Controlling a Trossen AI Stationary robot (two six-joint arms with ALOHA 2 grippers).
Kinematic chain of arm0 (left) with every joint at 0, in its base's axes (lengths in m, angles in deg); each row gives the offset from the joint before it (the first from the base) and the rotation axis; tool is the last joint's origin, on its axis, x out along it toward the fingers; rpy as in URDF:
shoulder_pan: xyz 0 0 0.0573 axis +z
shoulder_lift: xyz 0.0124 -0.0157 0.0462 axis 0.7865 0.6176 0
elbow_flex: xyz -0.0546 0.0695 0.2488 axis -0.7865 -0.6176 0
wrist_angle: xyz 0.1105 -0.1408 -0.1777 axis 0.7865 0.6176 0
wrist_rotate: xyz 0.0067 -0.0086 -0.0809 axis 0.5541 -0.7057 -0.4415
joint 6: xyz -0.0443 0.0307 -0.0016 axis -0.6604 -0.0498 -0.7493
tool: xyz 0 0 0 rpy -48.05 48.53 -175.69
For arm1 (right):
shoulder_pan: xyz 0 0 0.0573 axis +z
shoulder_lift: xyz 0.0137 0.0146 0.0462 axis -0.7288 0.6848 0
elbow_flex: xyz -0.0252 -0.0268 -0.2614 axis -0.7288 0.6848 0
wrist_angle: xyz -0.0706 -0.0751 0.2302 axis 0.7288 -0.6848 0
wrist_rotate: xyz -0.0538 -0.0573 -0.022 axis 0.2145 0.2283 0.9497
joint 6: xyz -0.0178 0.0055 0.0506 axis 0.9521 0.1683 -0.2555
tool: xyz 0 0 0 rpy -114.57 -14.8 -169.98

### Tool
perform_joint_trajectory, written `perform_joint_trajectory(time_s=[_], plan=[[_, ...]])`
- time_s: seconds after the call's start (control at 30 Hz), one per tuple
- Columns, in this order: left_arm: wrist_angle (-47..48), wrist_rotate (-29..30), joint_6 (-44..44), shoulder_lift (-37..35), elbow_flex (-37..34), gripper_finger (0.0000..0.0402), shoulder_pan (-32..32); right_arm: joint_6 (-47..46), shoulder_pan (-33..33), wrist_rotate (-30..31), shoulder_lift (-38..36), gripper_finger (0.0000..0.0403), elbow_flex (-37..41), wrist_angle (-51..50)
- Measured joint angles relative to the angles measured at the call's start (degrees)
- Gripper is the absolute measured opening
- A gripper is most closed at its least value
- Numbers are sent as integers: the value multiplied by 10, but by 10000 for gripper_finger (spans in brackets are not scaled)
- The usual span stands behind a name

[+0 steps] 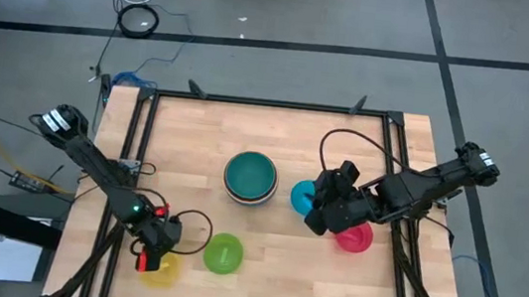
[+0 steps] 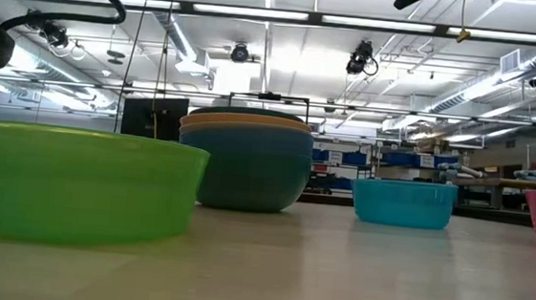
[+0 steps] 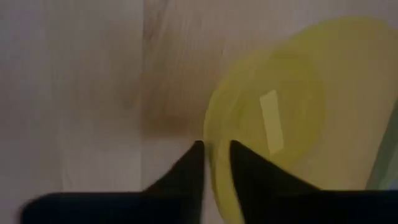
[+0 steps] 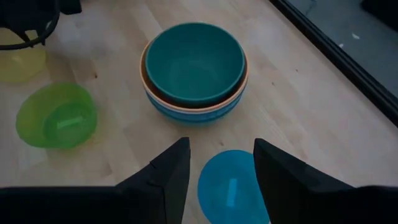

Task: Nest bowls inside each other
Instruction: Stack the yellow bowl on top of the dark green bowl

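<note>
My left gripper [image 1: 154, 256] is at the near left, pointing steeply down at the yellow bowl [image 1: 162, 272], and is closing on its rim. Beside that bowl a lime green bowl [image 1: 222, 254] sits upright on the table. At mid-table stands a stack of nested bowls [image 1: 249, 178] with the teal bowl [image 4: 194, 62] innermost. My right gripper [image 4: 221, 163] hangs open well above the cyan bowl [image 4: 229, 186] and touches nothing. A pink-red bowl [image 1: 355, 238] stands to the right of that gripper. My left gripper has the yellow bowl's rim [image 3: 216, 146] in the narrow gap between its two fingers. One finger [image 3: 245, 165] is inside the bowl and the other is outside. The fingers come from above, slanting down. The bowl's base rests on the table.
A dark metal frame [image 1: 134, 154] runs along the table's edges. Bare wood lies between the stack and the table's near edge, and along the far side. In the low view the lime green bowl [image 2: 78, 183] fills the left foreground.
</note>
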Motion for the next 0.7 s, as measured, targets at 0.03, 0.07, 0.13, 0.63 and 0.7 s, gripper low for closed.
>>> perform_joint_trajectory(time_s=[0.03,0.07,0.13,0.63,0.7], plan=[[-2,-2,5,0,0,40,0,0,0,0,0,164,0,0],[-1,-2,9,-3,0,21,1,0,0,0,0,164,0,0],[2,2,18,-11,1,11,3,3,0,0,0,164,0,0],[-57,345,448,-83,169,3,310,55,-28,21,0,164,31,41],[-88,320,477,-71,174,3,369,64,-34,17,0,164,45,59]])
